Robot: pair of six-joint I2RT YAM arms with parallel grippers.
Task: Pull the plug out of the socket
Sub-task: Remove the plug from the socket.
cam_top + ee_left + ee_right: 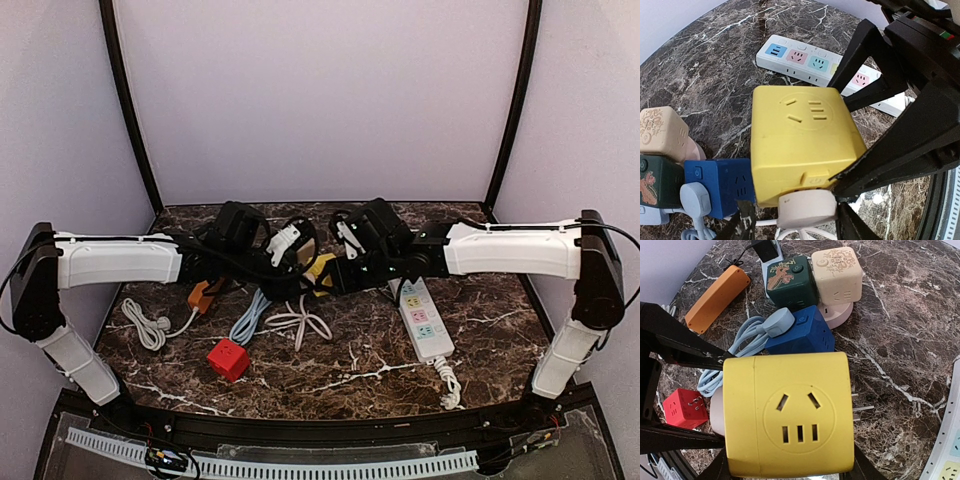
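The yellow socket cube (790,415) fills the middle of the right wrist view, clamped between the fingers of the right gripper (790,471) at the bottom edge of the frame. At the bottom centre of the left wrist view the white plug (805,209) sits against the cube's lower face. The left gripper (796,224) has its fingers spread on either side of the plug, with a gap showing beside the finger nearer the frame's left.

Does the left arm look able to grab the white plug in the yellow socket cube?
Probably yes. The white plug sticks out of the yellow socket cube with the left gripper open around it, nothing in between. The right gripper holds the cube from the far side.
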